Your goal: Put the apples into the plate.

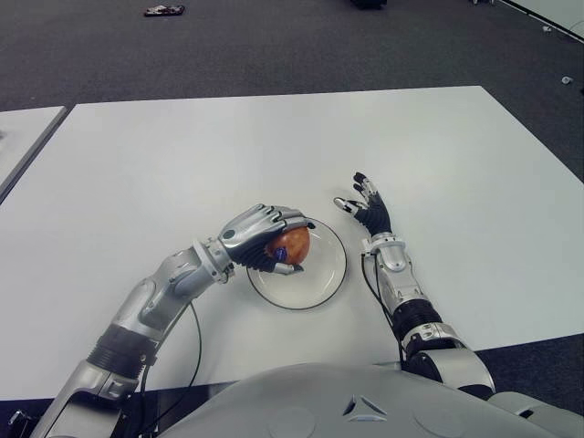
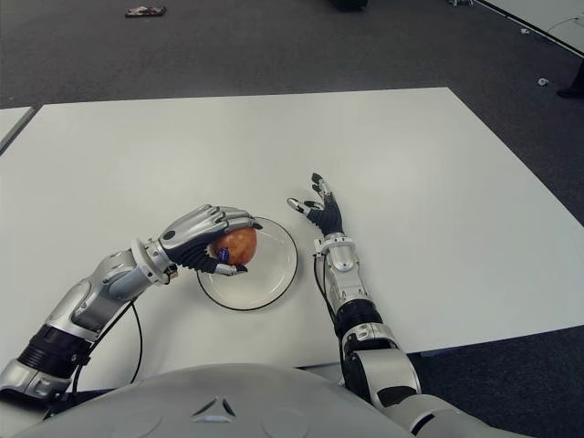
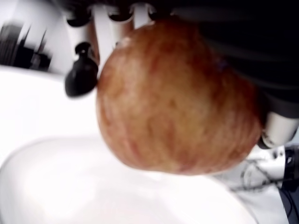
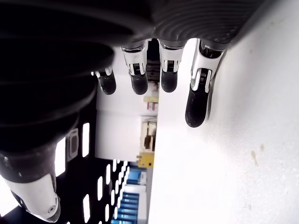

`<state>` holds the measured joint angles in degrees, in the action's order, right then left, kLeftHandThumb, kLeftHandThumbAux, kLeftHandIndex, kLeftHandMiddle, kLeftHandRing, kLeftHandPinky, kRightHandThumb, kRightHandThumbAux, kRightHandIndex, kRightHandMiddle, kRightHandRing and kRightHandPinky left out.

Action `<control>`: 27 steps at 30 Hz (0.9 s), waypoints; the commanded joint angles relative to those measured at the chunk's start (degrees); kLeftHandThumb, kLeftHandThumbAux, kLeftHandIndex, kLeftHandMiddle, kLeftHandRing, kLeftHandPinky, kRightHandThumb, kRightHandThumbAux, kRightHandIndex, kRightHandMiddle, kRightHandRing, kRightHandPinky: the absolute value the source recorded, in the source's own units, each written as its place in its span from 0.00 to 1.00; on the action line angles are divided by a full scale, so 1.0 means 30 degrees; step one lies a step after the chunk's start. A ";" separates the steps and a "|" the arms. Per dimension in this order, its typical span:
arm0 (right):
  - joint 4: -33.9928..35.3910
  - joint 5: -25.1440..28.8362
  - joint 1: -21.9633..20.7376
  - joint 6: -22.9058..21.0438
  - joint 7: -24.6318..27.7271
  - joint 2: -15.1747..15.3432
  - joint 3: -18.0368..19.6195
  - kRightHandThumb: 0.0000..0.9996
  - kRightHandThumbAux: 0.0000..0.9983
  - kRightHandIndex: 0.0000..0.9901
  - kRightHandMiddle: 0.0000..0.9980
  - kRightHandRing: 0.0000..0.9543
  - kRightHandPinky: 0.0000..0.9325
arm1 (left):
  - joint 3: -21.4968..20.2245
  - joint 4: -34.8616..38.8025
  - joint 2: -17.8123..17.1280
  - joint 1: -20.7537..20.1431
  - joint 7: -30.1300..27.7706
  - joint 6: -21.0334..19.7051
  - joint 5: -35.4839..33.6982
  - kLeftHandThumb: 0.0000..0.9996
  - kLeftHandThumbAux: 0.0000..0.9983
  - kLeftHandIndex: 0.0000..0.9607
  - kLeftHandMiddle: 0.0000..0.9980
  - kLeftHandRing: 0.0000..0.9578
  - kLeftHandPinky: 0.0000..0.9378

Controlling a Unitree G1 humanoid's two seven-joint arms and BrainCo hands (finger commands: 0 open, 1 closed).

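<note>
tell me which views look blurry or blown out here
Left wrist view: apple soft and too close to focus, plate washed out to white. Right wrist view: table glares bright, palm dark. Eye views: even light, both hands sharp.

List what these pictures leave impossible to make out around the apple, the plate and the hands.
- Whether the apple touches the plate: the left hand covers it in the eye views.
- The plate's left rim: behind that hand.
- Small dark object on the floor: too small to identify.
- Right hand: open, holding nothing.
</note>
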<state>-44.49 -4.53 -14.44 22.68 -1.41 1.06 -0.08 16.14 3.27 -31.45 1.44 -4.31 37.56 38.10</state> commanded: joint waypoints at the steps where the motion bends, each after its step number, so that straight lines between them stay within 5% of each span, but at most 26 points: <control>1: -0.0845 -0.0004 0.0595 -0.1322 0.0155 -0.0019 -0.0098 0.10 0.70 0.00 0.01 0.06 0.14 | 0.0065 -0.0450 -0.0079 -0.0066 0.0758 0.0283 0.1134 0.16 0.31 0.09 0.08 0.07 0.08; 7: -0.0921 -0.0012 0.0558 -0.1306 0.0091 -0.0046 -0.0078 0.10 0.70 0.00 0.02 0.07 0.15 | 0.0072 -0.0396 -0.0292 -0.0137 0.0920 0.0475 0.1785 0.11 0.25 0.01 0.01 0.01 0.01; 27: -0.0916 0.0030 0.0611 -0.1164 0.0119 -0.0078 -0.0060 0.11 0.71 0.00 0.02 0.07 0.16 | 0.0142 -0.0626 -0.0494 -0.0333 0.1195 0.0748 0.2386 0.10 0.24 0.00 0.00 0.00 0.00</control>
<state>-44.65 -4.50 -14.53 22.67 -1.36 1.02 -0.04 16.37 2.20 -32.19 0.99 -1.15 39.88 44.00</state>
